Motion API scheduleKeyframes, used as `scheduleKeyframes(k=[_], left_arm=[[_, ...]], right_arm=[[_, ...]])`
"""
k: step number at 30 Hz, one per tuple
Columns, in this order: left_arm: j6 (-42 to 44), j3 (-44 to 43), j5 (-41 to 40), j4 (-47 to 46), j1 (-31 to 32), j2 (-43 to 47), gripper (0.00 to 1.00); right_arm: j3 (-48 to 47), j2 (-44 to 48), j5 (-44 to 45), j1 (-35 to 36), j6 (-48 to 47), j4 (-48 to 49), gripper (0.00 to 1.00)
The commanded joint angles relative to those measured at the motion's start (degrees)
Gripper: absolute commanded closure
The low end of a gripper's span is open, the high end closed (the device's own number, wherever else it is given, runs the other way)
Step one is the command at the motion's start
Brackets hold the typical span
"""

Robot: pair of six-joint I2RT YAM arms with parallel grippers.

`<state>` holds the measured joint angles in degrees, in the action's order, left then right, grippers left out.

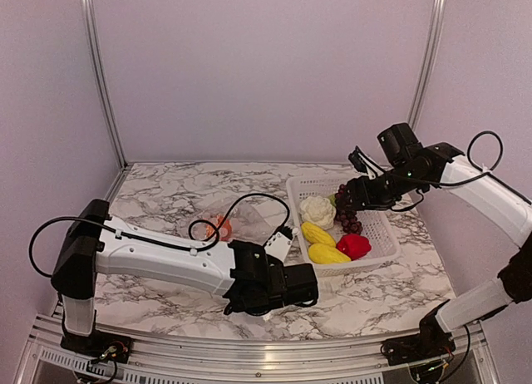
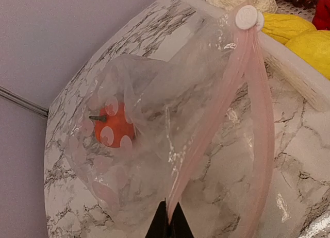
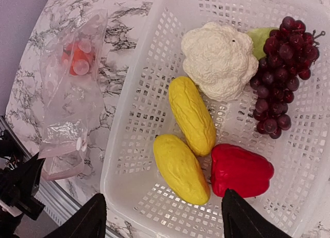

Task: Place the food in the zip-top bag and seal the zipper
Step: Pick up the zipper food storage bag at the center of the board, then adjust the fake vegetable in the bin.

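Left pincer (image 2: 168,220) first: its tips are pressed tight together, and the pinkish zipper (image 2: 227,109) runs straight down into them. I judge that I have one lip of the bag (image 2: 154,166) nipped at its near end. The bag lies on the table (image 1: 166,193) just ahead of this pincer. Its two zipper tracks spread apart from the white slider (image 2: 246,16) at the far end, so the mouth is unsealed. The slider sits just short of the rim of the basket (image 3: 134,145).

My right pincer (image 3: 164,197) stands wide apart and holds nothing. It hangs above the basket with the food directly beneath it.

As for progress, I count one piece done. The orange piece (image 2: 113,127) sits inside the bag, deep toward the closed bottom, ahead and left of my left pincer.

Everything else is left to move:
- The red pepper (image 3: 241,171) lies closest under my right pincer, toward its right finger.
- One yellow piece (image 3: 180,168) is just beside the pepper, with the other yellow piece (image 3: 192,114) a little farther ahead.
- The cauliflower (image 3: 219,60), a green piece and the grapes (image 3: 281,75) sit farthest ahead, at the back of the basket.

So I judge the task to be early. Six pieces are not yet loaded, and the zipper then has to be run shut across the whole mouth.
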<state>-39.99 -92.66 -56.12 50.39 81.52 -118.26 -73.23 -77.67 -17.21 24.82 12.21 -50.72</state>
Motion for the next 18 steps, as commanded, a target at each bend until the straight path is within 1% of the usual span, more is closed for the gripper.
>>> scheduleKeyframes(k=[1, 6, 10, 15, 18], left_arm=[[-0.1, 1.9, 1.3, 2.9, -3.6, 10.0, 1.00], [7.2, 3.6, 6.0, 0.7, -6.6, 17.8, 1.00], [11.2, 3.4, 7.6, 0.1, -8.6, 21.0, 1.00], [13.9, 3.8, 9.5, -2.5, -11.3, 25.0, 1.00], [15.4, 4.4, 12.7, -5.3, -13.2, 26.9, 1.00]], right_arm=[[1.2, -0.6, 4.2, -0.5, -1.7, -2.7, 0.27], [1.4, -4.5, 8.0, -0.5, -3.0, -5.2, 0.27], [-0.5, -9.1, 10.3, -0.5, -1.3, -8.0, 0.28], [0.2, -13.0, 9.1, -0.5, 1.9, -7.8, 0.23], [0.5, -15.3, 8.3, -0.5, 3.3, -7.2, 0.20]])
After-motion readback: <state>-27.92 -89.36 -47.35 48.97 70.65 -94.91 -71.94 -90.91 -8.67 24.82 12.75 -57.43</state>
